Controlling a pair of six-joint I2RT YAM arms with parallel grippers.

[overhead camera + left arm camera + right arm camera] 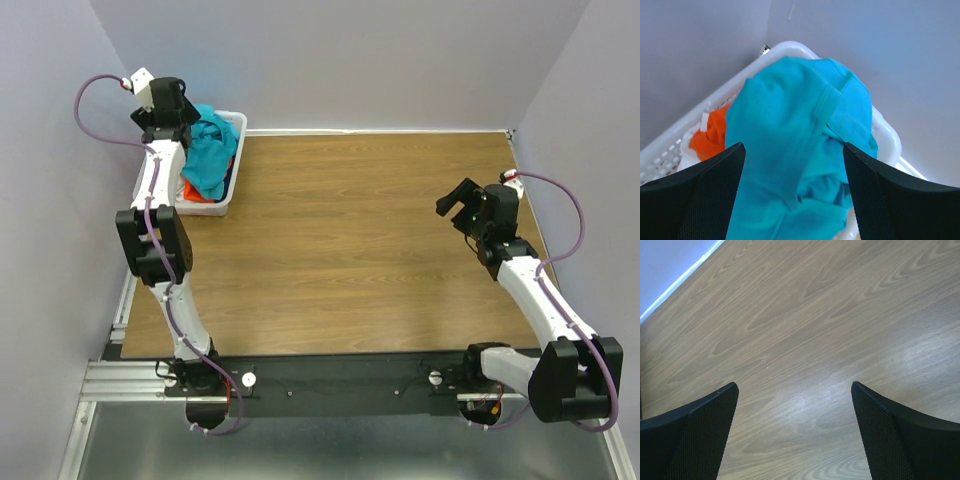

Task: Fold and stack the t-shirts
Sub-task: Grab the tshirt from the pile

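Right now it's the first step: fetching a shirt. Left gripper (793, 145) hovers over the basket (790, 46) at the far left corner of the tabletop (360, 230), spread wide and gripping nothing. Teal shirt (790, 115) heaps on top of the pile directly under it; orange shirt (712, 132) peeks out beside it, lower in the basket. Nothing folded or stacked yet. Next move likely calls for dropping down, pinching a fold of teal cloth and lifting it onto the wood. Right gripper (794, 384) is also released, hanging above the wood on the right, well apart from the basket. Tabletop is brown wood grain; plain pale walls (350, 60) close round three sides.
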